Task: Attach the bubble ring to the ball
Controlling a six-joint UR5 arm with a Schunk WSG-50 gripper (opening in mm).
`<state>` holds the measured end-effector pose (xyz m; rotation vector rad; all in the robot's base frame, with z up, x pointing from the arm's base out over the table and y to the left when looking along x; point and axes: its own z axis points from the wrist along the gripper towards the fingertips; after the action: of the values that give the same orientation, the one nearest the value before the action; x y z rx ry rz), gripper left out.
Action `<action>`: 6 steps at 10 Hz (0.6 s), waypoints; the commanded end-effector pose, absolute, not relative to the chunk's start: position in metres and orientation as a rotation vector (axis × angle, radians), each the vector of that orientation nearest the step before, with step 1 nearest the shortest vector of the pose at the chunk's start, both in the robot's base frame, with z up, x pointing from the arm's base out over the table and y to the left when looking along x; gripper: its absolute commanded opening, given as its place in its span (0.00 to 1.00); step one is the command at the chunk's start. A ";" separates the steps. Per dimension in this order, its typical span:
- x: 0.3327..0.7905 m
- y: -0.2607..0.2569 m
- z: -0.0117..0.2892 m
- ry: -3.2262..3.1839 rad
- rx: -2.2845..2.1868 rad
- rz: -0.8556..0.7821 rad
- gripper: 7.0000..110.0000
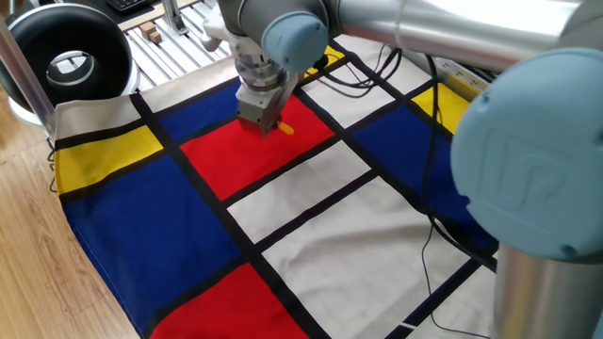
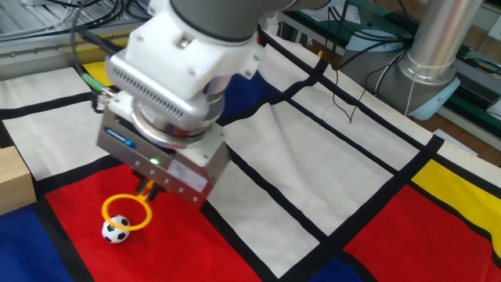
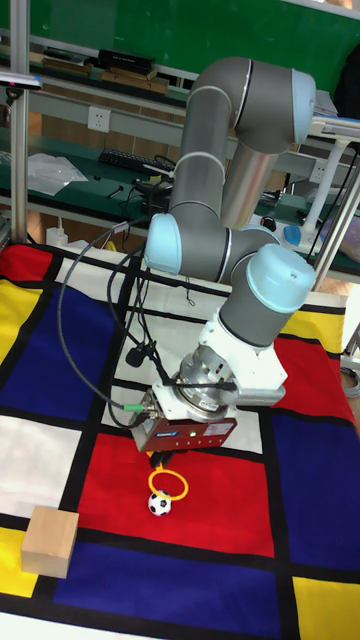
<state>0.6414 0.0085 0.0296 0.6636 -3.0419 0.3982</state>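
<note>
Holding bubble ring (image 2: 126, 213) handle in clenched jaws, hoop over ball (image 2: 116, 229); one fixed view hides ball.

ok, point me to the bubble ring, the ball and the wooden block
bubble ring (image 2: 125, 212), the other fixed view, hoop's yellow rim
ball (image 2: 116, 229), the other fixed view, middle of its face
wooden block (image 3: 50, 541), tall fixed view, top face

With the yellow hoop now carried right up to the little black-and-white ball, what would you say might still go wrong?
The small black-and-white ball sits loose on the red cloth panel; a nudge from the thin yellow-orange plastic bubble ring would probably send it rolling away.

The gripper pinches only the ring's short handle, so the hoop may twist or slip when pressed down.

The cloth is wrinkled nearby and might drag.
</note>
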 end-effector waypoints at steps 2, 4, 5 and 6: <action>0.656 0.004 0.019 -2.993 0.775 0.410 0.00; 0.657 0.000 0.018 -2.955 0.825 0.435 0.00; 0.656 -0.003 0.018 -2.928 0.854 0.446 0.00; 0.656 -0.002 0.016 -2.918 0.874 0.438 0.00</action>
<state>0.6547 0.0004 0.0191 0.8211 -2.9550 0.4408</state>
